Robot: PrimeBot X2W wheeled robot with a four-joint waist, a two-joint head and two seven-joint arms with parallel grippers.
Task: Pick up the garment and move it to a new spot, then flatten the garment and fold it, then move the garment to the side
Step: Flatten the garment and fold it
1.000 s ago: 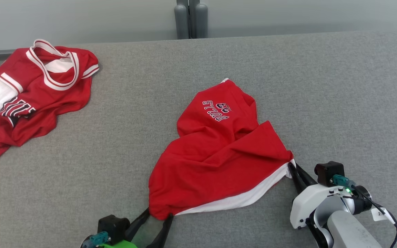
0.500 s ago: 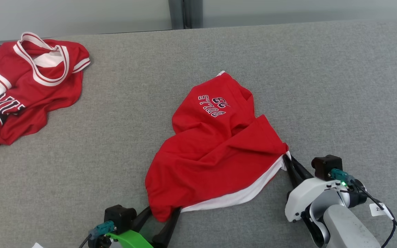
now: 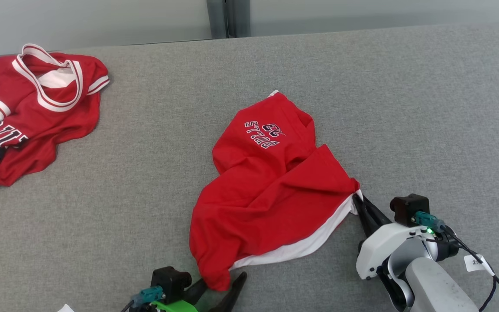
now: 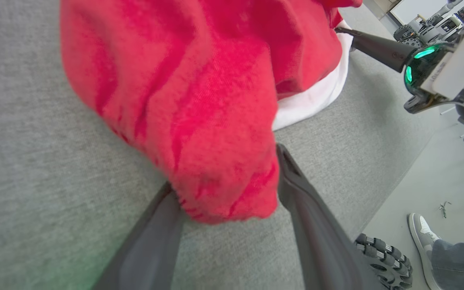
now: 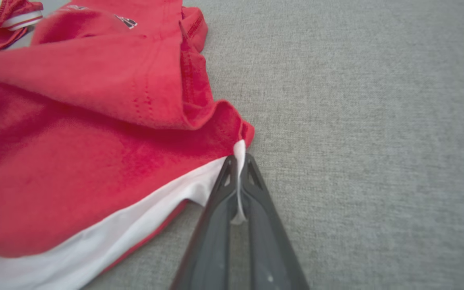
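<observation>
Grey woven table top [image 3: 145,195] runs across the whole head view; pale wall and a dark upright post [image 3: 217,19] stand at its far edge.

Garment [image 3: 271,190]: red jersey, crumpled, near the middle of the table and toward the near side. Printed lettering [image 3: 264,132] faces up on its far part, reading upside down from the robot. A white hem band [image 3: 301,247] shows along its near-right edge.

Right claw [image 3: 355,197]: fingers pressed together, pinching the white corner of the hem at the garment's right tip. In the right wrist view [image 5: 239,157] a strip of white cloth runs down between the two closed fingers. Cloth rises in a fold just beyond the pinch.

Left claw [image 3: 223,281]: at the near edge, fingers spread wide. The garment's near corner hangs down as a rounded red lump between them. In the left wrist view [image 4: 224,169] one finger sits at each side of that lump, with the cloth touching or almost touching both. No pinch is visible.

Second jersey [image 3: 37,108]: red with white trim, bunched at the far left of the table, well apart from the first.

Left wrist view also shows a black treaded wheel [image 4: 381,257] and a person's shoe [image 4: 419,235] on the floor beyond the table's edge.
</observation>
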